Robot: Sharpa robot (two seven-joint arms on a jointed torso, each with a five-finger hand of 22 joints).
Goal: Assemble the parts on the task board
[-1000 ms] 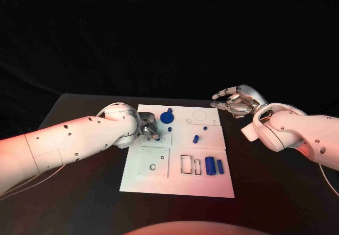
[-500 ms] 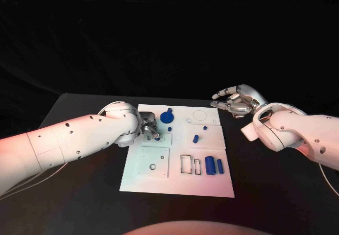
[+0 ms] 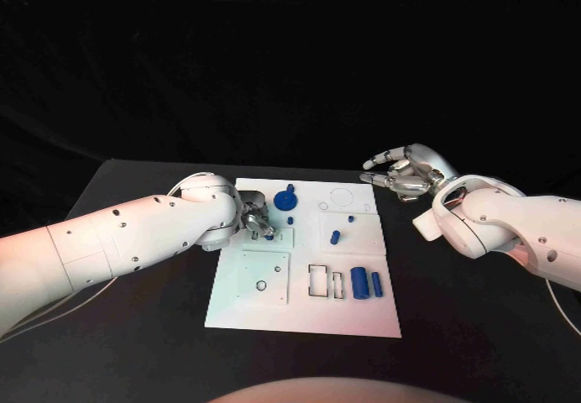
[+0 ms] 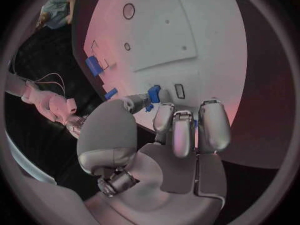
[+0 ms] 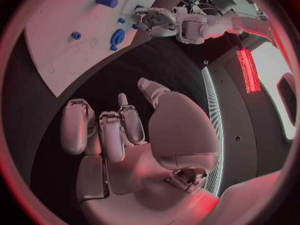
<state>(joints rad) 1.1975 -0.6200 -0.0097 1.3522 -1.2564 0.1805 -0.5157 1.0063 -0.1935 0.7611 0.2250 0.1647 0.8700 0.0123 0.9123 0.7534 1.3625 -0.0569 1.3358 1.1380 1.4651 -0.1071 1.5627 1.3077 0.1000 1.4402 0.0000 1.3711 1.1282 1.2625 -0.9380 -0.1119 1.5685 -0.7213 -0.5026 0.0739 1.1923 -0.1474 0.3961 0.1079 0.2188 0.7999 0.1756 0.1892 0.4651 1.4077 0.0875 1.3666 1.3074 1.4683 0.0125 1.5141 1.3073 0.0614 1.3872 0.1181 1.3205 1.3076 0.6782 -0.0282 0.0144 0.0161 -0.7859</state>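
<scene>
the left hand (image 3: 252, 217) pinches a small blue part (image 4: 152, 94) over the task board (image 3: 303, 311); tilted, it could jam. the right hand (image 3: 405, 175) hovers empty, fingers loosely apart.

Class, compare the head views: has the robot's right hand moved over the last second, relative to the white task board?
No. The right hand hangs off the task board's far right corner, in the same spot against that corner as in both earlier pictures.

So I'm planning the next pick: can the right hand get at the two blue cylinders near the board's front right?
Probably yes. The right hand hovers empty beyond the task board; the blue cylinders lie uncovered, with the left hand busy elsewhere.
</scene>
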